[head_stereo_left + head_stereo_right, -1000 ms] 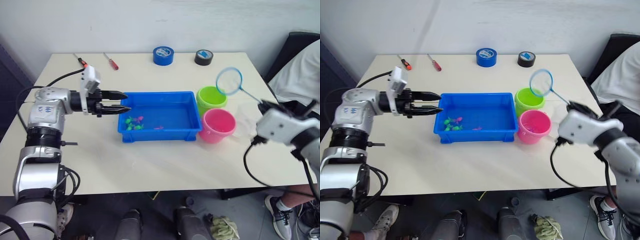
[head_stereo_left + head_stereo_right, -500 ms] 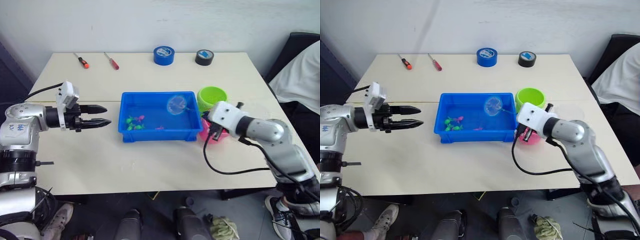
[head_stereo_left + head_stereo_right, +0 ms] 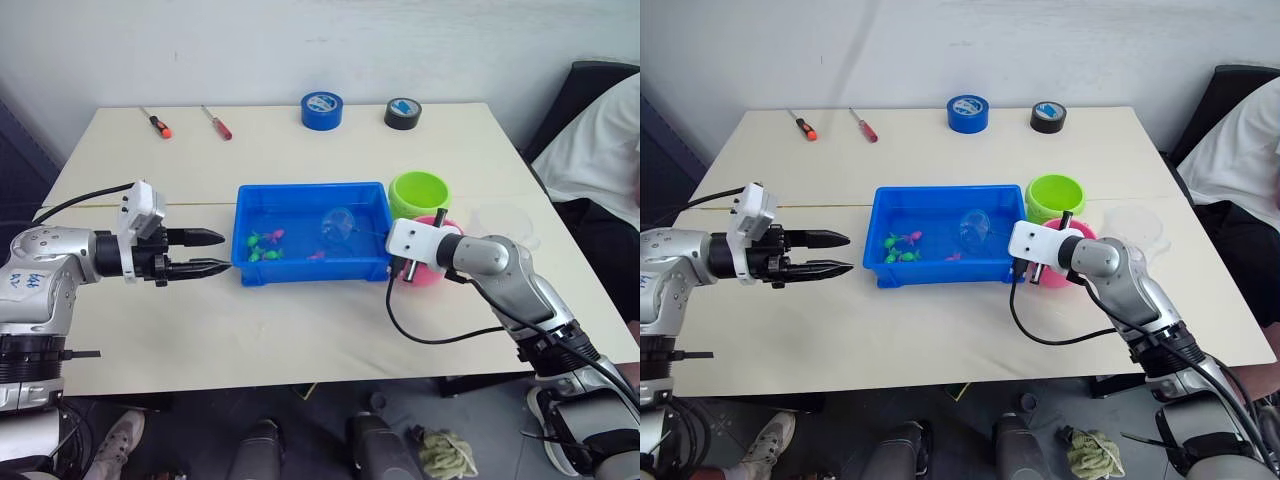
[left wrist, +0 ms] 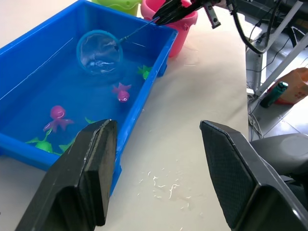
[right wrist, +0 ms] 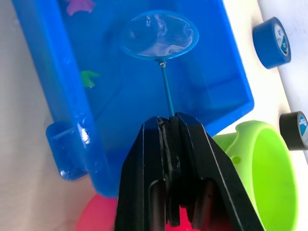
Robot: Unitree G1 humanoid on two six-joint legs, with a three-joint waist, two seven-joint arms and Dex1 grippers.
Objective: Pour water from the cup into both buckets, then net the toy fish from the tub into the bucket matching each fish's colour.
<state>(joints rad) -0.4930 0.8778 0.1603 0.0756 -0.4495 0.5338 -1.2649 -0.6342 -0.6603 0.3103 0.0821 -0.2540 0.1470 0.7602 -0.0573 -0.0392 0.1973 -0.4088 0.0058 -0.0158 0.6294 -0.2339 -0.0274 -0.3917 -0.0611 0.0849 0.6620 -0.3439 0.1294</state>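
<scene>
From the head camera: blue tub (image 3: 312, 272) mid-counter (image 3: 300, 330), long sides running left to right, small pink and green toy fish (image 3: 265, 243) bunched in its left half. Green bucket (image 3: 420, 193) just beside the tub's far right corner, pink bucket (image 3: 432, 272) just in front of it, clear cup (image 3: 503, 220) to their right near the counter's right edge. Right gripper (image 3: 1032, 262) at the tub's right wall, net (image 3: 338, 224) reaching into the right half of the tub. Left gripper (image 3: 215, 252) well above bare counter off the tub's left end, apart from the rim, fingers spread and holding nothing. Wide bare strip of counter along the near edge. Blue tape roll (image 3: 323, 110), black tape roll (image 3: 402, 113) and two screwdrivers (image 3: 185, 122) along the far edge.

Along the left wrist: both fingers (image 4: 91, 175) well apart, bare counter between them, hoop over the water beyond.

Along the right wrist: fingers (image 5: 149, 183) closed tight on the thin stick, hoop just above the tub floor, well inside the walls.
</scene>
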